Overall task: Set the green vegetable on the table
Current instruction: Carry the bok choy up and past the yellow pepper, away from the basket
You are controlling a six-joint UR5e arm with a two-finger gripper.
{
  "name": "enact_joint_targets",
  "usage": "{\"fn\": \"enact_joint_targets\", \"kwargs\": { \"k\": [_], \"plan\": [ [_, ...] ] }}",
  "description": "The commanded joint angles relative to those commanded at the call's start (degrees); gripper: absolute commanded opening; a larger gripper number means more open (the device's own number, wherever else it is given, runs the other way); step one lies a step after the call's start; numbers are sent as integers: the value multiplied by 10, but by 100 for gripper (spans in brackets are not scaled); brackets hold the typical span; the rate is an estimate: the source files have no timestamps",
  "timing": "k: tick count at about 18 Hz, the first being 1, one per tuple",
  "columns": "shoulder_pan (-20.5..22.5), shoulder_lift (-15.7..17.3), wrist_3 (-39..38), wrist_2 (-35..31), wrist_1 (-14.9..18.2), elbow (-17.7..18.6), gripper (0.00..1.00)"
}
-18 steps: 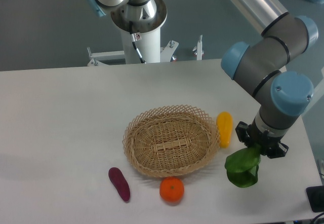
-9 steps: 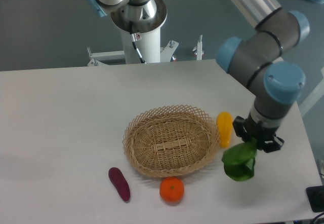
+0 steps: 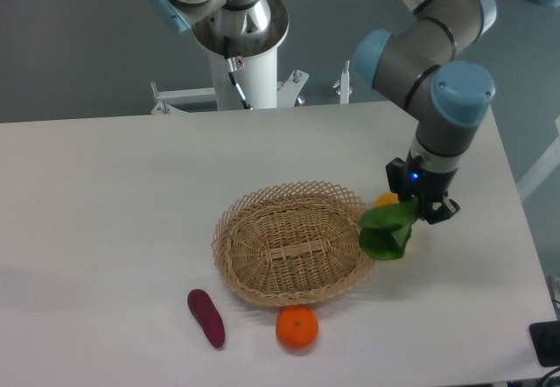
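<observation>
The green vegetable (image 3: 385, 228) hangs from my gripper (image 3: 418, 207), dark green leaves drooping down to the left. The gripper is shut on its top end and holds it in the air above the white table (image 3: 105, 194), right beside the right rim of the wicker basket (image 3: 293, 243). The vegetable covers most of the yellow vegetable (image 3: 387, 200), of which only the top shows. The gripper's left fingertip is partly hidden by the leaves.
An orange (image 3: 297, 327) lies in front of the basket and a purple oblong vegetable (image 3: 206, 318) at its front left. The robot's base column (image 3: 243, 45) stands behind the table's far edge. A dark object (image 3: 544, 343) sits at the right edge.
The gripper has lowered and moved left and away from the front edge, carrying the green vegetable from the front right of the table to the basket's right rim, over the yellow vegetable.
</observation>
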State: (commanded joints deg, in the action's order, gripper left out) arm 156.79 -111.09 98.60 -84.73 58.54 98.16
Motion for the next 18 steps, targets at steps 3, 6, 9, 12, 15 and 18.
{"fn": "enact_joint_targets", "kwargs": {
  "k": [3, 6, 9, 12, 15, 18],
  "plan": [
    [15, 30, 59, 0, -1, 42, 25],
    [30, 55, 93, 2, 0, 62, 25],
    [31, 81, 127, 2, 1, 91, 25],
    [31, 96, 154, -3, 1, 109, 25],
    [34, 105, 200, -11, 3, 122, 25],
    [41, 115, 239, -34, 3, 138, 26]
  ]
}}
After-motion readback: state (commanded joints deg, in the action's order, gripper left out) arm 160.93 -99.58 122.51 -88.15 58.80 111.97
